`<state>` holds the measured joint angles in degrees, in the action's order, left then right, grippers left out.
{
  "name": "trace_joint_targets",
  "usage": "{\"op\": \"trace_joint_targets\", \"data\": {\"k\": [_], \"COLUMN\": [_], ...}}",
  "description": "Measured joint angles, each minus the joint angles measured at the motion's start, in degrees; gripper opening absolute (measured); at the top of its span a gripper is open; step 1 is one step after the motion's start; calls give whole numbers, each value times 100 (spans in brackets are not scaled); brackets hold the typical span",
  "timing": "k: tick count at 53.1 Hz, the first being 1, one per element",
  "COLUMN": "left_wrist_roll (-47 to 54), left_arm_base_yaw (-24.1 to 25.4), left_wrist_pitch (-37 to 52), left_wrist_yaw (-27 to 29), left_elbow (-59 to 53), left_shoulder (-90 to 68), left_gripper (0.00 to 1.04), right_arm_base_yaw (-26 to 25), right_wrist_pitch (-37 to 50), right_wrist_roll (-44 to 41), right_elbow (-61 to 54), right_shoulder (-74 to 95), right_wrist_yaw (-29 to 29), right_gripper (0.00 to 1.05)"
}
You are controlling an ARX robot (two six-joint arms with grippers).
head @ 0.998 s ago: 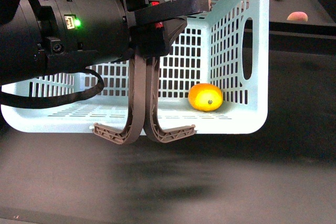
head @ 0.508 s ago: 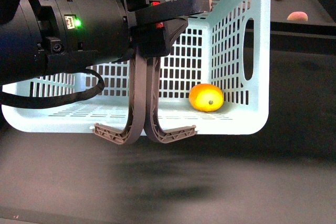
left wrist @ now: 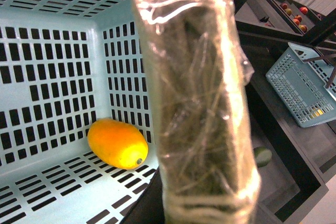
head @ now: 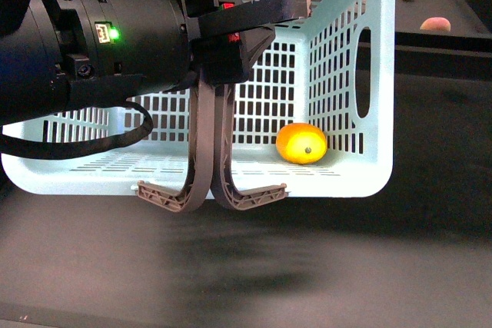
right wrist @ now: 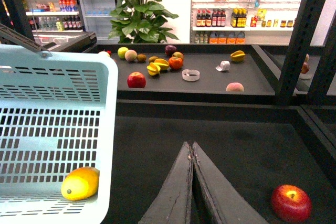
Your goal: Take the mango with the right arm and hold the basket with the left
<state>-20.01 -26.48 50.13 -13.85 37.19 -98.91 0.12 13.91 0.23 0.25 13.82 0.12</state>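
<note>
Left gripper [head: 211,192]: fingers pressed together, hold on basket [head: 369,178] not discernible | right gripper [right wrist: 192,149]: closed, empty | mango [head: 302,143]: inside basket, near left gripper

We found the smooth yellow-orange mango [head: 302,143] hemmed into the right corner of the pale blue slotted plastic basket [head: 346,182]. The bulky black left arm [head: 92,44] crowded the basket's left half, and free room lay above the fruit.

Glossy plastic basket [head: 77,180], smooth mango [head: 302,143], seemingly matt tabletop [head: 346,266]

basket [head: 369,74] cropped, left arm [head: 92,44] hiding its wall
</note>
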Motion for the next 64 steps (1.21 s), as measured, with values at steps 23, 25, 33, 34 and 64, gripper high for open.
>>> {"op": "trace_joint_targets", "data": {"k": [23,25,33,34,64], "left_wrist_roll": [9,11,26,24,11], "left_arm_base_yaw": [0,0,-7,-4,-4], "left_wrist_pitch": [-2,0,0,0,0], "left_wrist_yaw": [-2,7,2,2,0], "left_elbow": [0,0,0,0,0], "left_shoulder": [0,0,0,0,0], "left_gripper": [7,7,7,7,7], "right_arm_base_yaw": [0,0,0,0,0], "right_wrist_pitch": [-1351,-1357,-1381,-1381,-1381], "right_wrist_roll": [-2,-2,-2,-2,-9], "right_elbow": [4,4,4,4,4], "right_shoulder": [-1268,-1344,-1351,-1351,-1351], "right_wrist_yaw": [-9,-7,-9,-9,-7], "right_gripper": [2,2,2,2,53]}}
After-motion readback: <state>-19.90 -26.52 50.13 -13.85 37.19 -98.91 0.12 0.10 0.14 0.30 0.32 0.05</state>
